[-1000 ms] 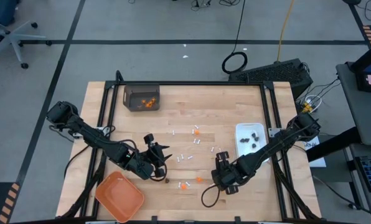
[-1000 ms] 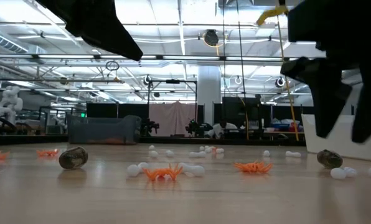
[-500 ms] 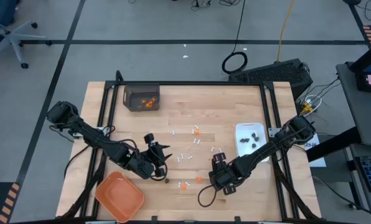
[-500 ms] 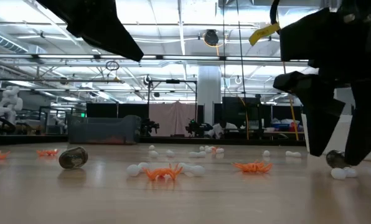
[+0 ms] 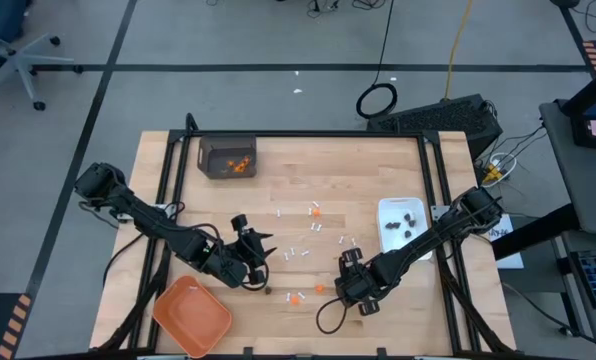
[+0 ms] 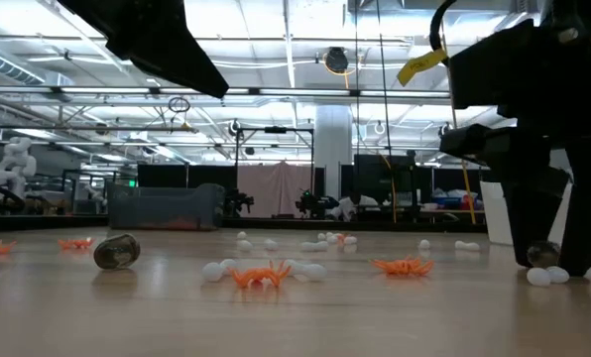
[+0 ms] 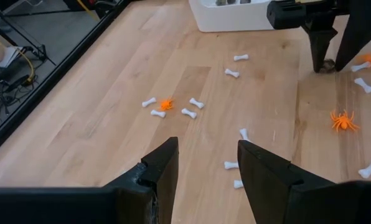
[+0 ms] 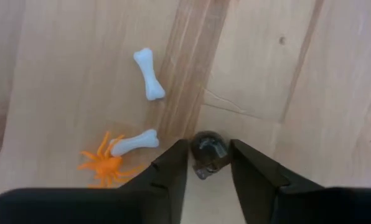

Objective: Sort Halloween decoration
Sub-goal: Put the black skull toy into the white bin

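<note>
Sorting partly done: I have my right gripper (image 8: 207,163) closing around a dark bit (image 8: 208,149) on the table (image 5: 378,170), left gripper (image 7: 207,163) open and idle, bones (image 7: 233,73) and spiders (image 7: 343,120) left scattered

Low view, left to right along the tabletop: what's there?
Dark barrel piece → orange spider → second orange spider → right gripper down over a dark piece.
</note>
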Action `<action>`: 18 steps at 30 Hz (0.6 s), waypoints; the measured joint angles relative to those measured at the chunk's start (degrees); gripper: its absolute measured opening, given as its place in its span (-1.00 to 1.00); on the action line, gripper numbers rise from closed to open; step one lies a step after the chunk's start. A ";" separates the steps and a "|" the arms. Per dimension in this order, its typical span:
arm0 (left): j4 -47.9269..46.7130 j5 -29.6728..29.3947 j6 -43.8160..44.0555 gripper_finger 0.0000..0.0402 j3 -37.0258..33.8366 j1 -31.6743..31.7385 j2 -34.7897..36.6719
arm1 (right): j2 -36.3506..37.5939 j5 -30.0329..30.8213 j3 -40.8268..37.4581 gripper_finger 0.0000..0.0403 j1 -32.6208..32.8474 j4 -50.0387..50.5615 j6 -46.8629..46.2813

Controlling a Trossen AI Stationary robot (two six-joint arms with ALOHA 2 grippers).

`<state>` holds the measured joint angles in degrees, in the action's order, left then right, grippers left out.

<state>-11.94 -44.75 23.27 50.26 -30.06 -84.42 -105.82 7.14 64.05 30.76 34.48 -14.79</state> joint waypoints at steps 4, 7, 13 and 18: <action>-0.02 0.00 0.02 -0.19 0.00 0.00 0.00 | 0.19 -0.01 -0.04 -0.71 0.02 -0.09 0.08; -0.02 0.00 0.02 -0.19 0.00 0.00 0.00 | 0.19 0.06 -0.04 -0.81 0.02 -0.07 0.31; -0.07 0.00 0.04 -0.19 0.00 0.00 0.00 | 0.40 1.14 0.88 -0.79 0.02 0.64 1.34; -0.08 0.00 0.10 -0.19 0.00 0.00 0.00 | 2.47 7.85 3.56 -0.79 0.71 0.38 5.46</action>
<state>-12.02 -44.75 23.37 50.26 -30.06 -84.42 -103.35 14.99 67.61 31.47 34.86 -9.32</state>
